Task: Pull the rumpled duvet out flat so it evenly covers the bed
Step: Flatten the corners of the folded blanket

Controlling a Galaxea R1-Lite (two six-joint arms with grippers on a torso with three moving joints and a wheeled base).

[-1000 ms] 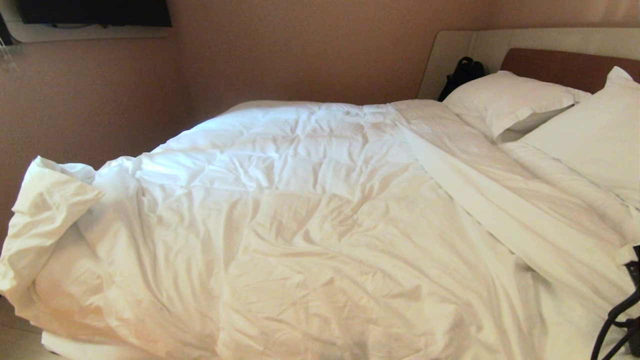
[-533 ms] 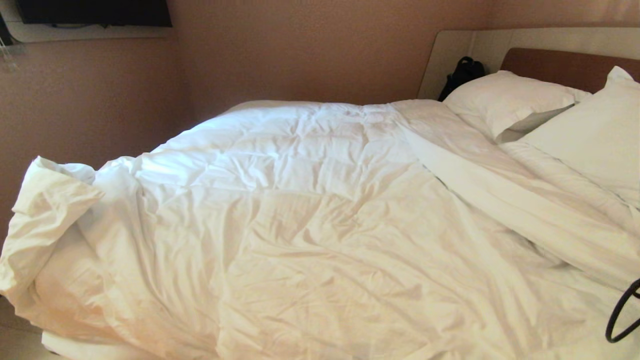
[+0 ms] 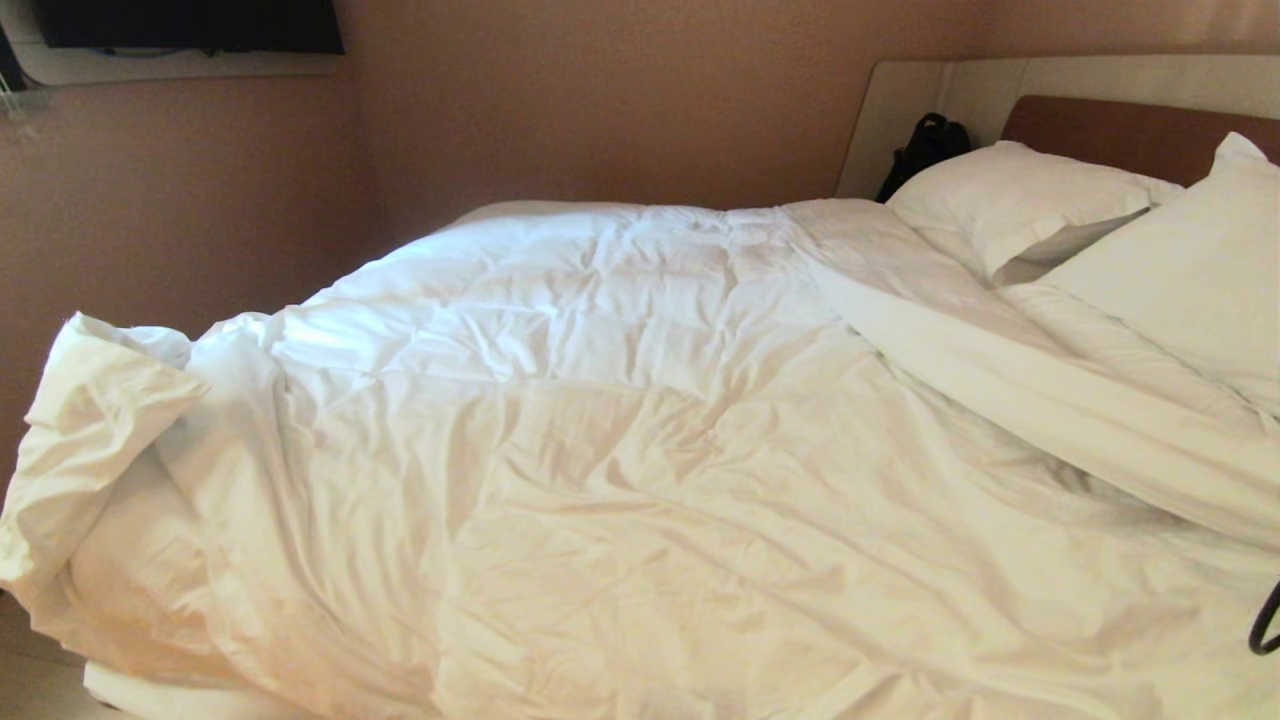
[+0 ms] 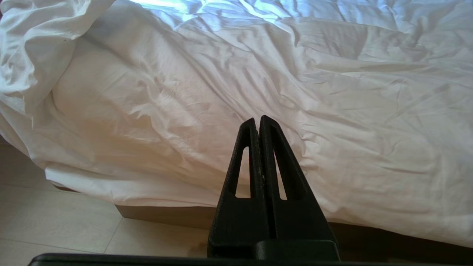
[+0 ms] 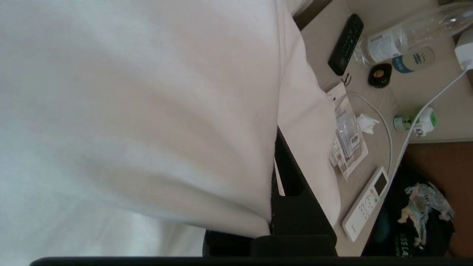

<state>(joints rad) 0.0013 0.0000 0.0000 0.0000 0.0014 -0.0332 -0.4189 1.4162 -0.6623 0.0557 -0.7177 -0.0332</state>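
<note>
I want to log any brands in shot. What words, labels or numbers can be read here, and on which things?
No text reads clearly.
Water bottle: white label with print, too small to read.
Round blue and white lid: a mark, too blurred to read.
Black bag: pale letters near its lower edge, cut off and unreadable.
White remote and black remote: markings too small.

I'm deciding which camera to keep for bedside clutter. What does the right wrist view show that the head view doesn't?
Only the right wrist view: the right tool shut on a fold of the duvet, plus a nightstand holding a black remote, a white remote and a water bottle.
Only the head view: two pillows, the brown headboard, the bunched foot corner.
Both: the white duvet.
</note>
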